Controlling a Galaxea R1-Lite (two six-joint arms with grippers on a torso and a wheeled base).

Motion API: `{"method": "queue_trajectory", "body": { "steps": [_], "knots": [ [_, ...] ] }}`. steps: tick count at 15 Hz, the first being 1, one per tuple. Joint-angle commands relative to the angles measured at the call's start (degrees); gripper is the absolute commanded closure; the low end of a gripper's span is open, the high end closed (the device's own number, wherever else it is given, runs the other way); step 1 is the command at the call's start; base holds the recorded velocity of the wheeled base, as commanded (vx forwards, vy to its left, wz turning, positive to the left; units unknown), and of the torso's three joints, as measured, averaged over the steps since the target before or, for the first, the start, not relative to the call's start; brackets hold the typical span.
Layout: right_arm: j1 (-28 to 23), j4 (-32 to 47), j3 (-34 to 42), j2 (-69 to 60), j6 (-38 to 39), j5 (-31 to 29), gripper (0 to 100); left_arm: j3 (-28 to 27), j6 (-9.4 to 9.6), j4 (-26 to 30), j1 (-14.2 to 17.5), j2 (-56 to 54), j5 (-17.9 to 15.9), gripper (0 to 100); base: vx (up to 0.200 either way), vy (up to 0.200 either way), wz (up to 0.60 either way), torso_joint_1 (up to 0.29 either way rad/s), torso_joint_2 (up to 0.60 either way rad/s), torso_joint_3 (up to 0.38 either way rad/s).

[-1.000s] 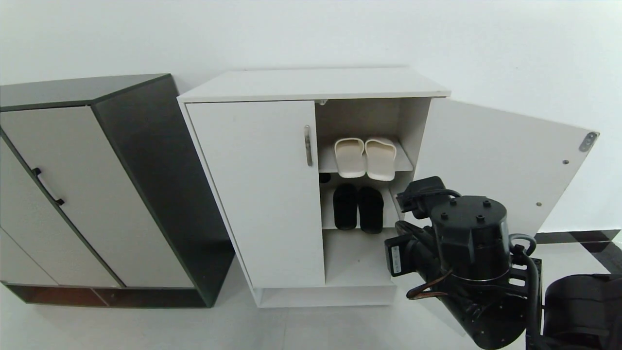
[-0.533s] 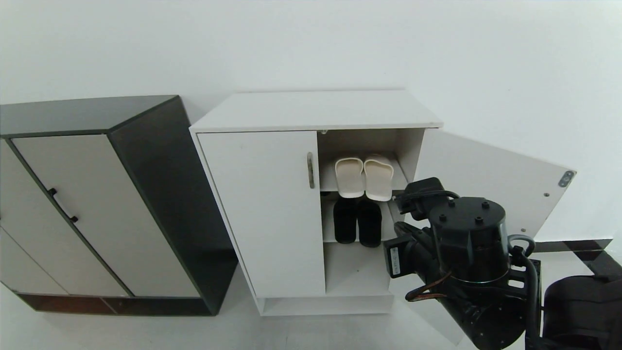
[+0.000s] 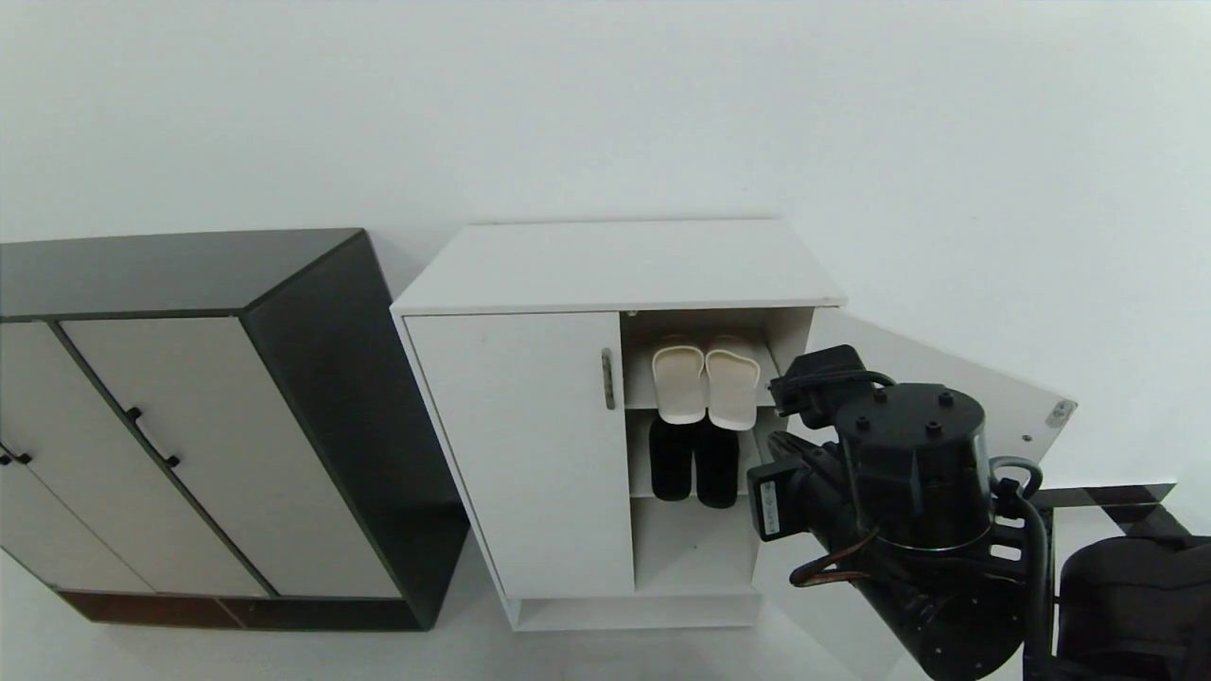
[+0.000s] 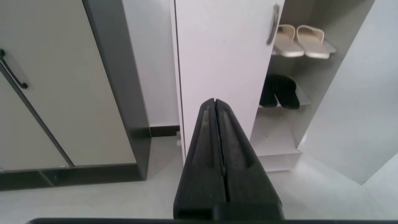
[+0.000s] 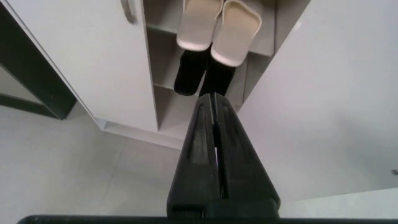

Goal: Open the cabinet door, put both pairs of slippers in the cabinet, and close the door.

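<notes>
Pale wall backed the white cabinet (image 3: 615, 274), right door (image 5: 323, 93) open. Right gripper (image 5: 214, 98), closed on nothing, pointed at the cream slippers (image 3: 705, 383) (upper shelf) above the black slippers (image 3: 693, 461); left gripper (image 4: 214, 104) likewise closed.

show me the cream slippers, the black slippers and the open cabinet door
cream foam slippers (image 3: 733, 388): head view, on the slipper nearer the open door
black slippers (image 3: 672, 463): head view, on the slipper nearer the shut door
open white cabinet door (image 3: 1017, 421): head view, inner face near its free edge
</notes>
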Motion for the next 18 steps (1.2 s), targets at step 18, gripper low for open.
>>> {"method": "queue_trajectory", "body": {
  "steps": [18],
  "knots": [
    [-0.58, -0.08, 1.47, 0.42, -0.69, 1.75, 100, 0.00, 0.09, -0.01, 0.02, -0.01, 0.01, 100, 0.000, 0.000, 0.00, 0.101, -0.23, -0.132]
  ]
}}
